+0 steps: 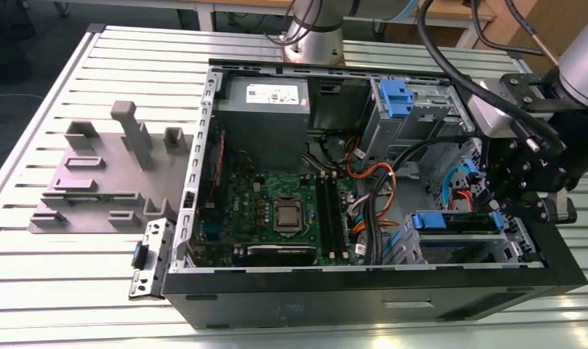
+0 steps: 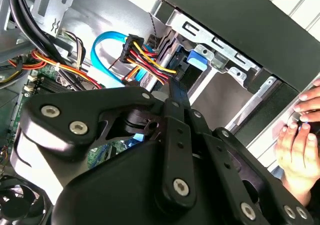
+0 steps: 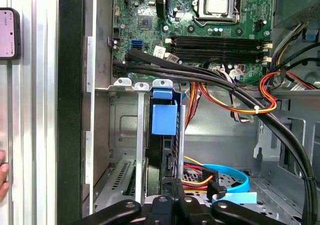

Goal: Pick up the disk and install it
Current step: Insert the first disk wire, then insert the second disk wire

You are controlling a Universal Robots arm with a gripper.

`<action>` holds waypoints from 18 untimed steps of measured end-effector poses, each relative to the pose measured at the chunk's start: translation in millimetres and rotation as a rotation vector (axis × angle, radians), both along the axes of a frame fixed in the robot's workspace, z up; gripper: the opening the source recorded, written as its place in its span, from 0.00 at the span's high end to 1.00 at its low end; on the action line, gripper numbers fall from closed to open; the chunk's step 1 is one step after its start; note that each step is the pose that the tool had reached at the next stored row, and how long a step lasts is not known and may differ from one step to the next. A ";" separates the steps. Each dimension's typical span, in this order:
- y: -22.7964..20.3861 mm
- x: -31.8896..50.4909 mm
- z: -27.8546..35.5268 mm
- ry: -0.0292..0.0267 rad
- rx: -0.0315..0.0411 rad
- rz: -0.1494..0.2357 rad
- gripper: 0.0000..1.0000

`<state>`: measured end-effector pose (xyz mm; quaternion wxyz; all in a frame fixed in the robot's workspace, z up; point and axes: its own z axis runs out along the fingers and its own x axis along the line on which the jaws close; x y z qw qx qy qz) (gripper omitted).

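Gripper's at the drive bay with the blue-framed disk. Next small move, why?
Probably a short, slow nudge along the grey metal bay rails. The blue-framed black disk sits between them with the black gripper close; orange and yellow cables run nearby, and full seating can't be judged.

You see a pincer (image 2: 172, 97) of matt black metal links with bright steel screws. The disk's carrier handle (image 3: 164, 116) is smooth blue plastic. The computer case (image 1: 371, 291) has matt black outer panels, over a ribbed, pale aluminium surface (image 1: 81, 291).
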<state>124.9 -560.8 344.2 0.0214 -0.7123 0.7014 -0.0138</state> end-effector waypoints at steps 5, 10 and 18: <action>0.0 0.0 0.6 0.0000 0.0000 0.000 0.89; 0.0 0.0 1.1 0.0000 0.0000 0.000 0.89; 0.1 -1.5 1.7 0.0000 -0.0002 0.000 0.89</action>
